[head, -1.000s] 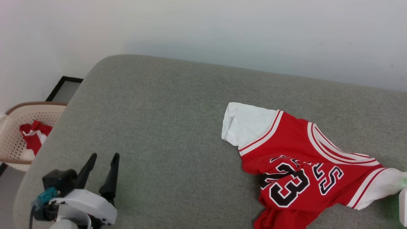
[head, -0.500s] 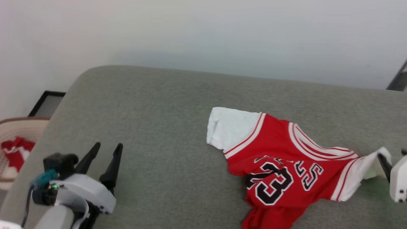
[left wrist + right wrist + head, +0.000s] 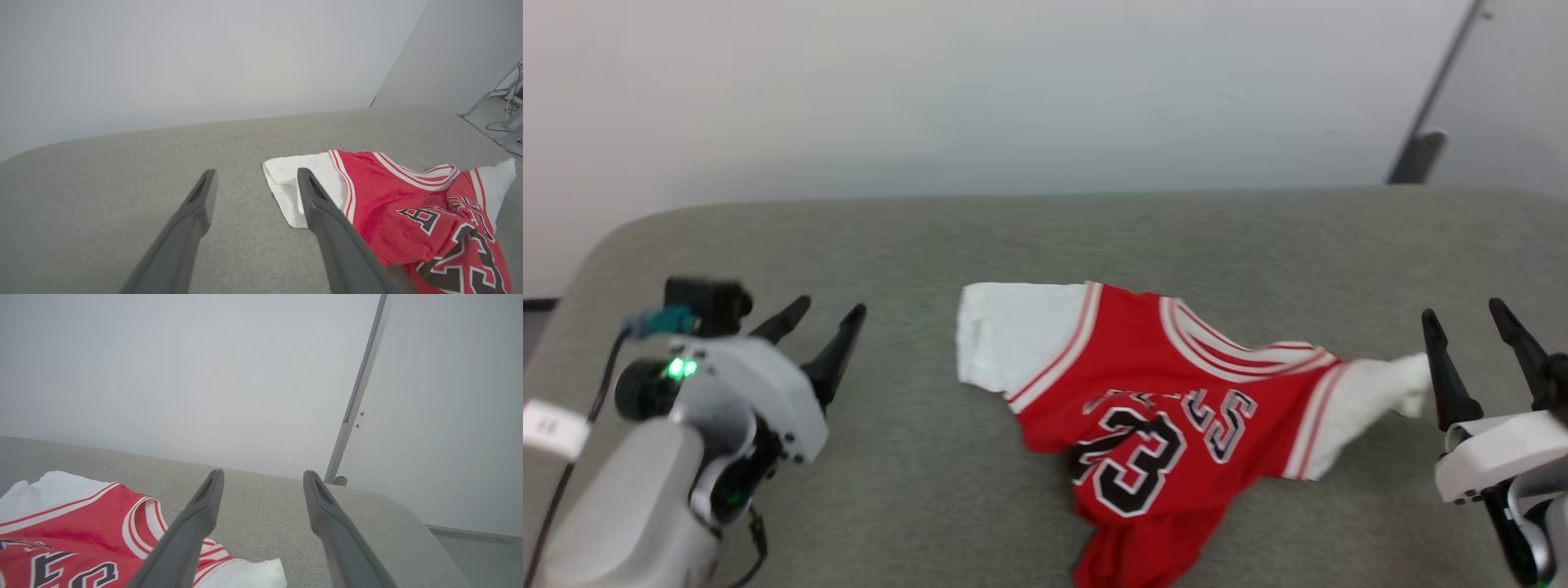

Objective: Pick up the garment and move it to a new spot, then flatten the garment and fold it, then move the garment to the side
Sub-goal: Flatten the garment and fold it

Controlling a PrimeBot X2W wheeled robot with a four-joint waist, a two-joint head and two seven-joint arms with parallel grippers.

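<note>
The garment [image 3: 1152, 408], a red jersey with white sleeves and a black 23, lies crumpled in the middle of the grey cushioned surface [image 3: 915, 245]. My right gripper [image 3: 1460, 310] stands open just right of its white right sleeve, whose tip lies against the inner finger; nothing is between the fingers. My left gripper [image 3: 832, 309] is open and empty, well left of the other white sleeve. The left wrist view has the garment [image 3: 388, 200] to the right of the open left gripper [image 3: 256, 171]. From the right wrist, the garment [image 3: 73, 522] lies lower left of the open right gripper [image 3: 263, 472].
A pale wall runs behind the cushion. A grey upright strip [image 3: 1429, 106] stands at the back right, also seen as the strip [image 3: 359, 396]. A metal frame with cables [image 3: 506, 114] sits off the cushion's right end. Bare cushion stretches between my left gripper and the jersey.
The head camera has swung right, so the basket has left the picture. My right gripper has opened and let go of the white sleeve, which has dropped onto the cushion.
</note>
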